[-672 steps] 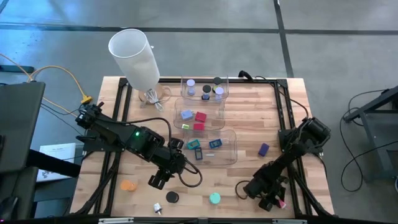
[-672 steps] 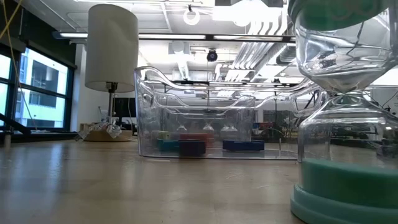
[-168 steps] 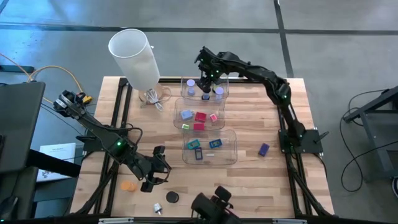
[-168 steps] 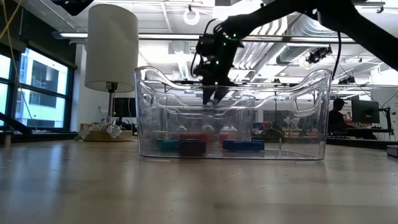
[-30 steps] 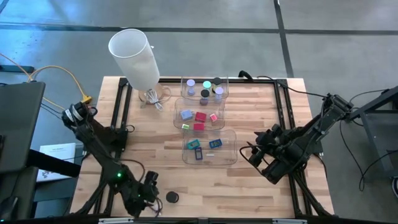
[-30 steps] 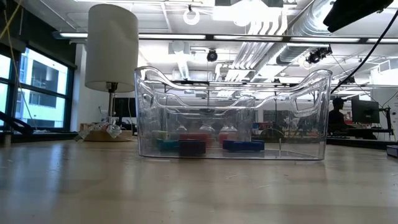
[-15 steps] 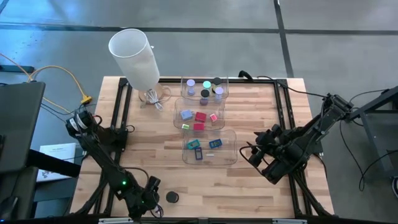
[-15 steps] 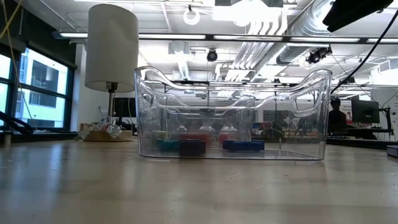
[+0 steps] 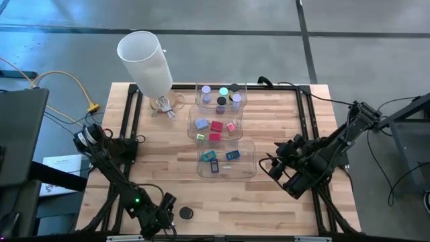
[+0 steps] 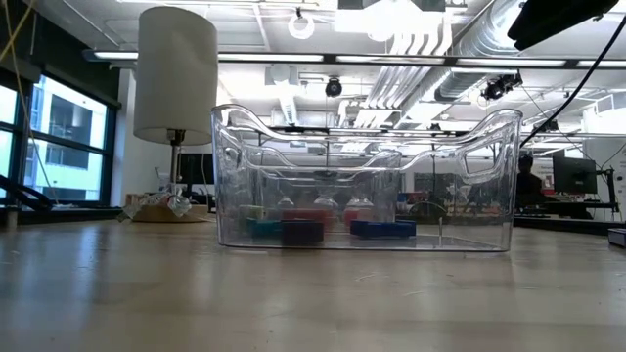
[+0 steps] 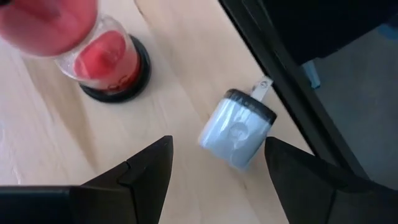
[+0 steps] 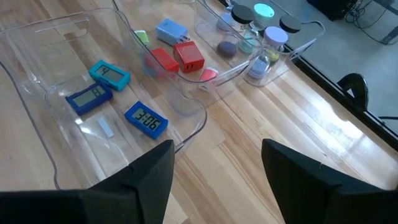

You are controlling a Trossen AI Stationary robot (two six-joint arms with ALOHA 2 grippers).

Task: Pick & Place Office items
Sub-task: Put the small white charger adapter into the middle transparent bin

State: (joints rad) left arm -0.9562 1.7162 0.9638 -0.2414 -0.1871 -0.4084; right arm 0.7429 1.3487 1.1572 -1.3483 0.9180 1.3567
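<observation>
Wooden table carries three clear bins in a row, sorted office items inside. Right gripper hangs spread near the closest bin. Left gripper, jaws apart, hovers at the front edge beside a black-capped hourglass and a grey plug adapter.

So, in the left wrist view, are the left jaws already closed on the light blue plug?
No, the left gripper stands open above the light blue plug, which lies untouched on the table.
</observation>
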